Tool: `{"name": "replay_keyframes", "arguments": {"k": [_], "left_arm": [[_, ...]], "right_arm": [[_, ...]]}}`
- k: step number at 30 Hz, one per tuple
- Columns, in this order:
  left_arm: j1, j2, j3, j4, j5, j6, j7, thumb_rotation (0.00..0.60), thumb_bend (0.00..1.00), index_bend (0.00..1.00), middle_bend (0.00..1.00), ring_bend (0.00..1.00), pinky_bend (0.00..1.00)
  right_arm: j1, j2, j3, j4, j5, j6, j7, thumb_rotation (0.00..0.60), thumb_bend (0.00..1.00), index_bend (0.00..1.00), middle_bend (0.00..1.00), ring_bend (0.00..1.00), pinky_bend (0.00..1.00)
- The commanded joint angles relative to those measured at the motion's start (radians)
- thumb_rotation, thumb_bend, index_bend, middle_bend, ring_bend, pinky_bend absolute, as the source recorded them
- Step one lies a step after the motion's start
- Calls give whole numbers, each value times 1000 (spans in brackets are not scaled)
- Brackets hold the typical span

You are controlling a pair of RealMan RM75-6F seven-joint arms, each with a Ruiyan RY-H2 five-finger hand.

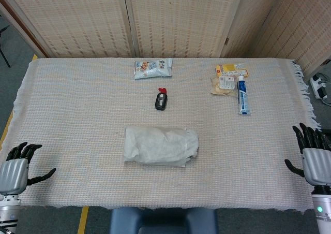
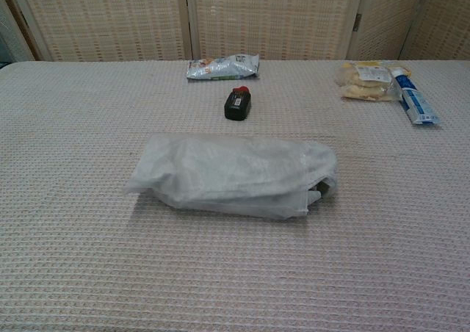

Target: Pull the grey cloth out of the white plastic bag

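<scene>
Left hand [image 1: 14, 173] and right hand [image 1: 315, 159] are hovering with fingers spread, holding nothing, well apart on either side of the white plastic bag [image 1: 161, 145], which is lying mid-table. A dark sliver, possibly the grey cloth [image 2: 317, 194], is peeking from the bag's right end. Beyond the bag, a small black bottle [image 1: 161, 99] is lying

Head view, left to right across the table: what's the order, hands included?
Left robot hand → white plastic bag → toothpaste tube → right robot hand. Snack packet, black bottle and yellow packets left out: their spans overlap others.
</scene>
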Motion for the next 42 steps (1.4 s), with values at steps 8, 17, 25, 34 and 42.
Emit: {"name": "replay_keyframes", "arguments": {"k": [8,17,25,34,42], "left_arm": [[-13,-71,41,26,115,-11,-81,331,159,268,387,240,387],[-87,-375,37,299,281,25,-170,562,182,434,1000,1000,1000],[-175,-595,-9,564,316,40,-198,600,242,520,1000,1000,1000],[-229,-731,-17,697,341,93,-189,600,273,529,1000,1000,1000],[-250,-777,-12,757,317,69,-196,600,276,529,1000,1000,1000]], "right_arm": [[-1,1,0,1,-15,1,5,600,172,0,0,0,0],[18,-15,-5,3,-11,-45,-18,600,171,0,0,0,0],[33,-14,-11,7,-9,-85,-10,600,171,0,0,0,0],[31,7,-21,-8,-19,-95,14,600,171,0,0,0,0],[29,22,-26,-14,-29,-97,39,600,171,0,0,0,0]]}}
